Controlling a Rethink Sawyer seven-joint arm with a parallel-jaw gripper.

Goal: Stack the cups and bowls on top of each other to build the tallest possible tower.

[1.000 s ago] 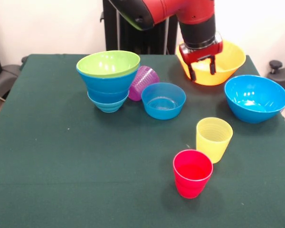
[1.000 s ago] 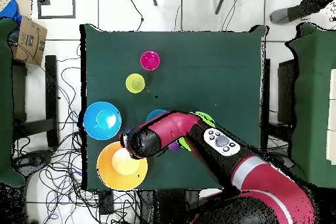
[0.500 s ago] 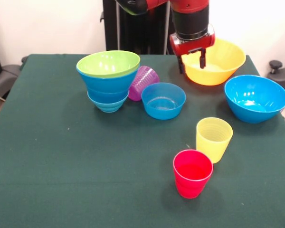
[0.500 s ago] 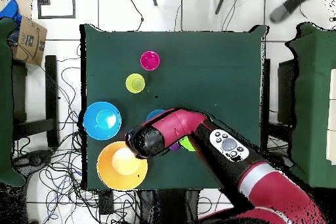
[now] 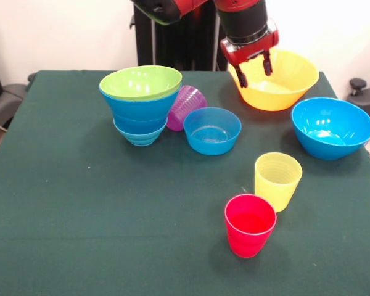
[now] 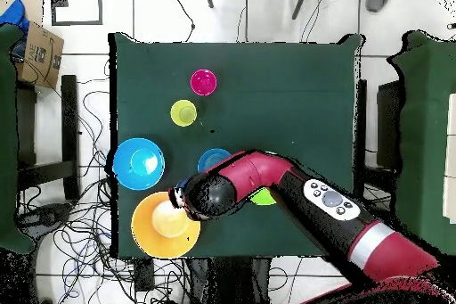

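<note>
Step in hand, by my read: going for the very large glossy yellow plastic bowl [image 5: 277,80], apparently to add it to the tower [image 5: 140,102]. The pincer [image 5: 254,69] hangs at the bowl's 9 o'clock rim in the front view, fingers spread and empty, one finger over the bowl's inside and one outside the wall; I cannot tell if they touch the rim.

Next move calls for dropping straight down so the rim sits between the fingers, closing, then lifting high enough to clear the lime green top bowl [image 5: 141,81].

Pose: the red and black arm [image 6: 267,184] comes in from above in the front view, wrist roughly vertical, slightly tilted. Overhead, it reaches from 4 o'clock across the counter [image 5: 80,216] toward the yellow bowl at 8 o'clock.

Tower is at 10 o'clock in the front view: lime green bowl nested on blue bowls. The ribbed purple plastic cup [image 5: 186,106] lies tipped against its side. The small blue plastic bowl [image 5: 212,129] sits just beside. The large blue plastic bowl [image 5: 332,126] is at 3 o'clock. The yellow ribbed cup [image 5: 277,180] and red ribbed cup [image 5: 250,224] stand upright at 5 o'clock, close together.
</note>
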